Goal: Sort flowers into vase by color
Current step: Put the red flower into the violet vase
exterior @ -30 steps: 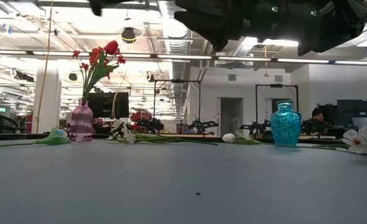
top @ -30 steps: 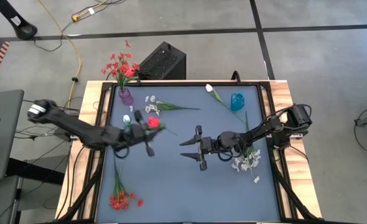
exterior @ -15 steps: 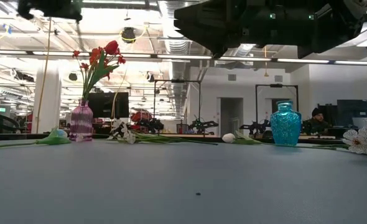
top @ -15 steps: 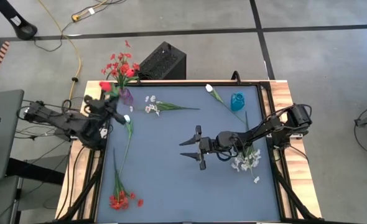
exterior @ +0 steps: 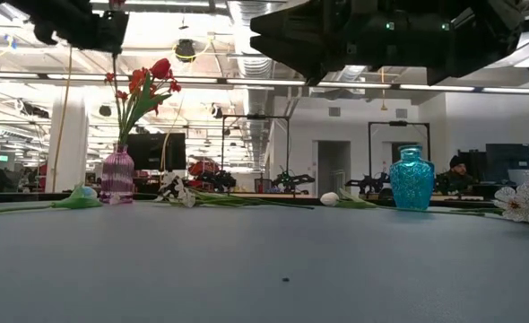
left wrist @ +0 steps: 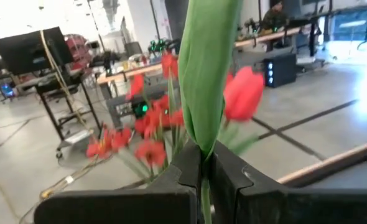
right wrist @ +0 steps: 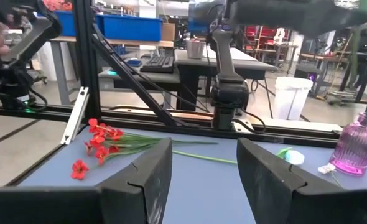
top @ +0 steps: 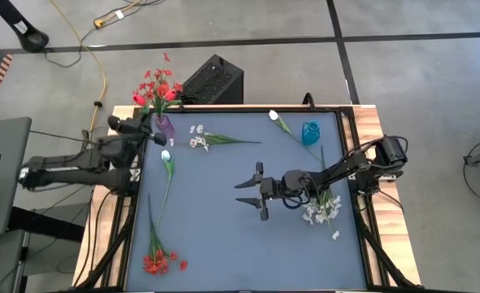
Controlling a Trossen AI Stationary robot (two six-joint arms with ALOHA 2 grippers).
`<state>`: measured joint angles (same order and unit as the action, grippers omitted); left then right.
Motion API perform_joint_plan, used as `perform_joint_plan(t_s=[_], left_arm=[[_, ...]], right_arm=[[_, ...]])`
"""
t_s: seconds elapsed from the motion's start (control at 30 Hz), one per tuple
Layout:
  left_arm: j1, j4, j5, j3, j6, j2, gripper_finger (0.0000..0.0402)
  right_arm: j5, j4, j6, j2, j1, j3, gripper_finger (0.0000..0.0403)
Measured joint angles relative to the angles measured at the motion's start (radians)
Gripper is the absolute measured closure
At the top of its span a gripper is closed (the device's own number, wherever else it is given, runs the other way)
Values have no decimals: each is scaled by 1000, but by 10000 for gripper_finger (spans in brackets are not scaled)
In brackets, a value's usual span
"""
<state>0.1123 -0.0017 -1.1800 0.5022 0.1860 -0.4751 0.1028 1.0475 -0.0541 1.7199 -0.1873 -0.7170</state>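
My left gripper (top: 146, 133) is beside the purple vase (top: 165, 126), which holds several red flowers (top: 160, 88). It is shut on a red tulip (top: 140, 100), held above the table's far left corner. My right gripper (top: 252, 191) hangs open and empty over the table's middle. A white tulip (top: 166, 155), a red cluster (top: 159, 260) and a small white sprig (top: 198, 140) lie flat on the left half. Another white tulip (top: 273, 115) lies by the blue vase (top: 310, 132), and white blossoms (top: 321, 210) lie at the right. My left gripper pinches the tulip's green stalk and leaf (left wrist: 202, 146) between its two shut fingers. The leaf rises past the fingertips and the thin stalk (left wrist: 206, 199) runs back between them. The flower is lifted clear of the table, its bloom up near the vase's red flowers.
The grey mat (top: 224, 244) has bare room at its near middle and near right. A black box (top: 214, 80) stands on the floor behind the far edge. The table's black frame (top: 362, 203) runs along both sides. The room beyond holds desks and a seated person (exterior: 457, 170).
My left gripper has carried the red tulip from the table's left middle up and toward the far left corner, ending beside the purple vase. The white tulip that lay under the arm now shows on the mat. My right gripper has kept still.
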Motion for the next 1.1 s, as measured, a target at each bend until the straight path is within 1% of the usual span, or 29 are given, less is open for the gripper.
perform_joint_plan(t_s=[0.03, 0.1, 0.27, 0.47, 0.63, 0.93, 1.1], left_arm=[[27, 28, 33, 0, 28, 4, 400], [66, 62, 68, 0, 66, 13, 400], [129, 76, 77, 1, 125, 28, 400], [147, 76, 110, 1, 135, 48, 400], [153, 88, 110, 1, 158, 51, 400], [200, 88, 131, 1, 158, 50, 400], [234, 81, 183, 1, 135, 50, 400]], right_arm=[[0, 0, 1, 0, 0, 0, 198], [0, -6, 1, 0, -1, 0, 198], [0, -23, 1, 0, -1, 0, 198], [-1, -23, 1, 0, 7, 0, 198], [-1, -23, -4, 0, 8, 0, 198], [-2, -23, 0, 0, 13, 0, 198], [-2, -23, 0, 0, 13, 0, 198]])
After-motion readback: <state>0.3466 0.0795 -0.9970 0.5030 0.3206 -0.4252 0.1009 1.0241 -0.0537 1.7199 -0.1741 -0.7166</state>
